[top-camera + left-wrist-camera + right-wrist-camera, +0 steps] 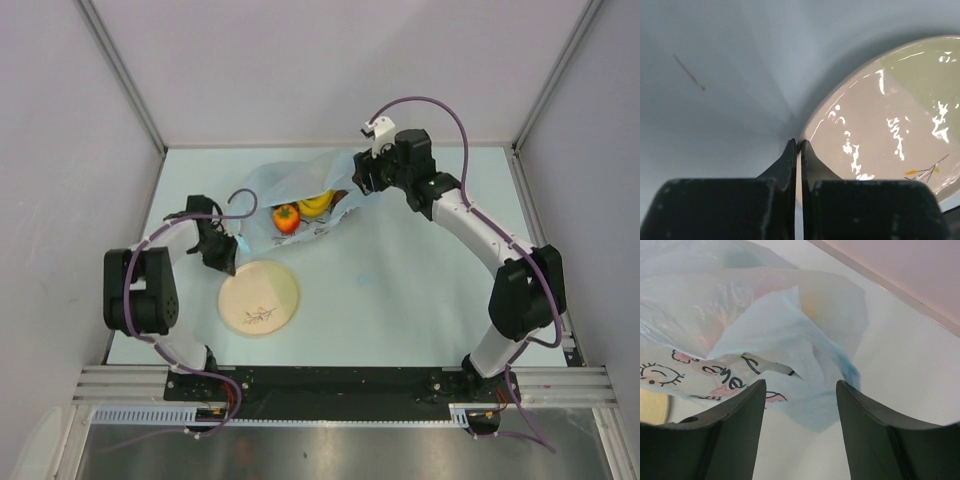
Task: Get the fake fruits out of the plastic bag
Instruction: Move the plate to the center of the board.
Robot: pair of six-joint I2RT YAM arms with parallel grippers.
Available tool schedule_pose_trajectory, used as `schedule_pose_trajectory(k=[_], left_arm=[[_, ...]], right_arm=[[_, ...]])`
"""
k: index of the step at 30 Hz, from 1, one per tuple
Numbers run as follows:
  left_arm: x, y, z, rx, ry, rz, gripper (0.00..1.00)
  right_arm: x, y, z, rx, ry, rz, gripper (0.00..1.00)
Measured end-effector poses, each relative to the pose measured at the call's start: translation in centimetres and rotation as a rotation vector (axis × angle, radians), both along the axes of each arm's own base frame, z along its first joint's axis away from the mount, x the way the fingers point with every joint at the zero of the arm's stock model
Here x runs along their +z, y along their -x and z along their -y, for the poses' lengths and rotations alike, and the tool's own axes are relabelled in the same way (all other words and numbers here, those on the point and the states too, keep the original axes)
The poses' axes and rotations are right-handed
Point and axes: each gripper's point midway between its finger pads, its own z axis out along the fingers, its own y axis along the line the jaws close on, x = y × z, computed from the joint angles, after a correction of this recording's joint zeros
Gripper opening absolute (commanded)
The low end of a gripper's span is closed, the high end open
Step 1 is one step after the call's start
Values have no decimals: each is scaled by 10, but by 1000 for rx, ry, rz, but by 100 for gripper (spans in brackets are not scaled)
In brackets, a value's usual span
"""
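Observation:
The crinkled light-blue plastic bag (300, 190) lies at the table's far middle, mouth toward the arms. Inside its opening show fake fruits: an orange fruit with a green top (286, 218), yellow bananas and a dark brown fruit. My right gripper (360, 182) is at the bag's right end. In the right wrist view it (801, 390) stands open, with a loose corner of the bag (810, 390) lying between the fingers, not pinched. My left gripper (228, 262) is shut and empty, its tips (798, 143) at the beige plate's rim.
The round beige plate (259, 297) with a twig drawing sits in front of the bag, near the left arm; it (890, 125) fills the right half of the left wrist view. Pale table surface (400, 290) stretches to the right, with enclosure walls all round.

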Motion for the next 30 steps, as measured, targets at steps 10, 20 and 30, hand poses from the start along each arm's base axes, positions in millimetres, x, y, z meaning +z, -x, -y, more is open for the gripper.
schedule_pose_trajectory(k=[10, 20, 30], left_arm=[[1, -7, 62, 128, 208, -106, 0], [-1, 12, 106, 83, 280, -97, 0], [0, 45, 191, -177, 330, -185, 23]], right_arm=[[5, 0, 26, -49, 1, 13, 63], [-2, -2, 33, -64, 3, 5, 63], [-3, -1, 35, -63, -7, -11, 63]])
